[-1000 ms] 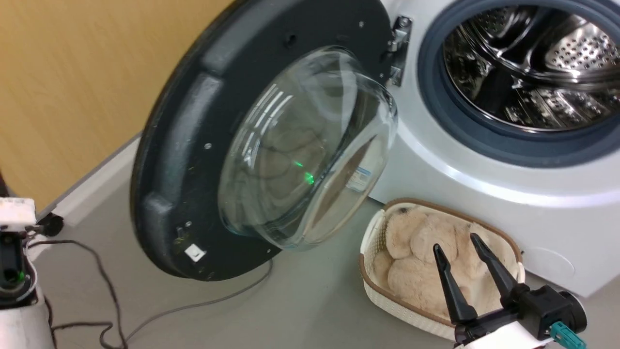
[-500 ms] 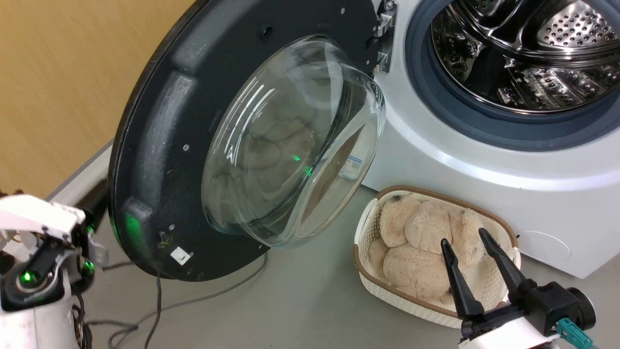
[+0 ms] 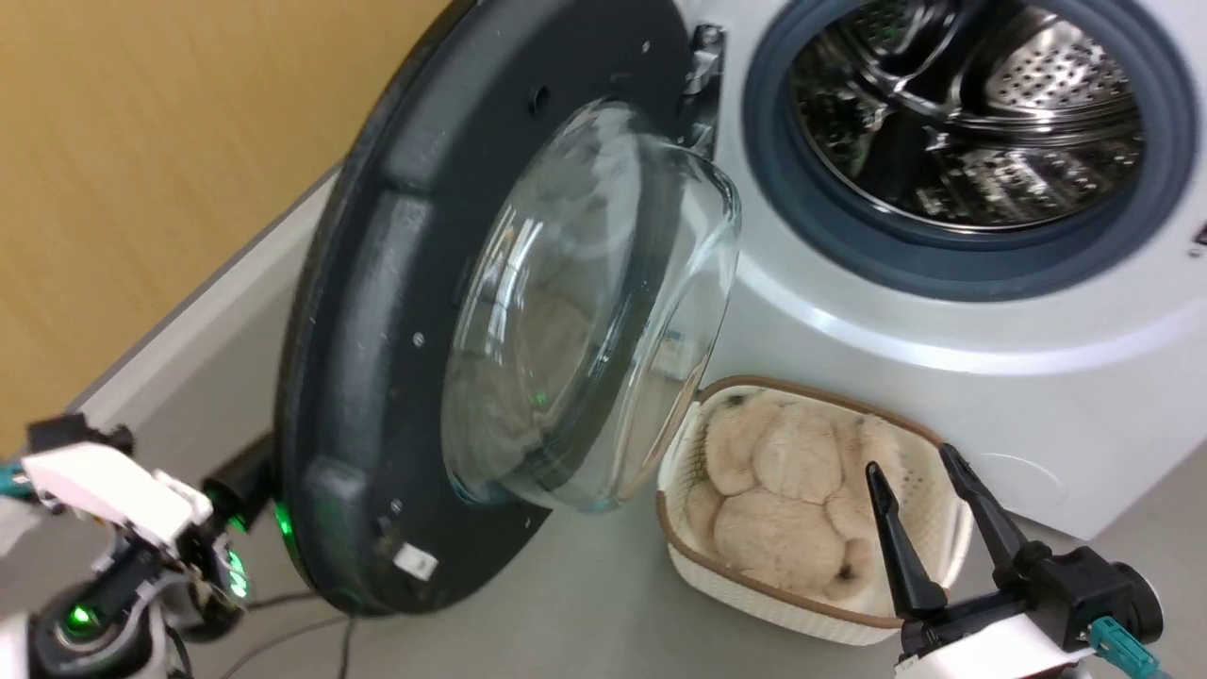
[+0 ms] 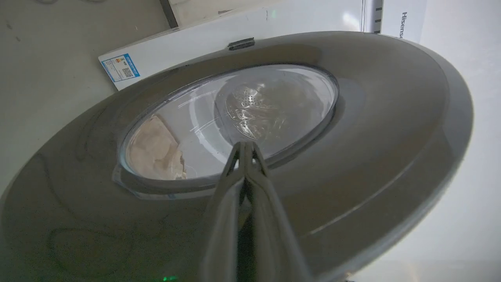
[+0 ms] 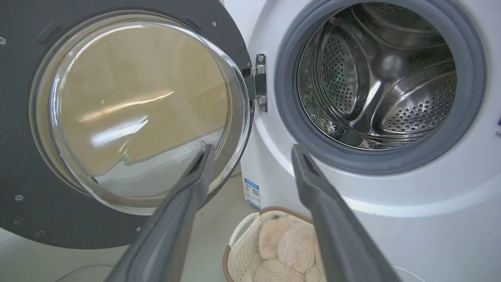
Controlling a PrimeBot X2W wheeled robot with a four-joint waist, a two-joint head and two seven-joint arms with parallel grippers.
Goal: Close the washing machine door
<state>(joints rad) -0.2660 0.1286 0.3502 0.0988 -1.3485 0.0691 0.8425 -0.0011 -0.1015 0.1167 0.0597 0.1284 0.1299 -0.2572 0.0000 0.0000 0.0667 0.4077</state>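
While one washing machine door [image 3: 377, 330] stands open, left tool [image 4: 245, 147] pressed together, right tool [image 3: 909, 460] spread; one basket [image 3: 754, 589].

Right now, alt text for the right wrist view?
The washing machine door stands swung open left of the washing machine, whose steel drum is exposed. The open right gripper points between them, above a white basket holding a plush toy.
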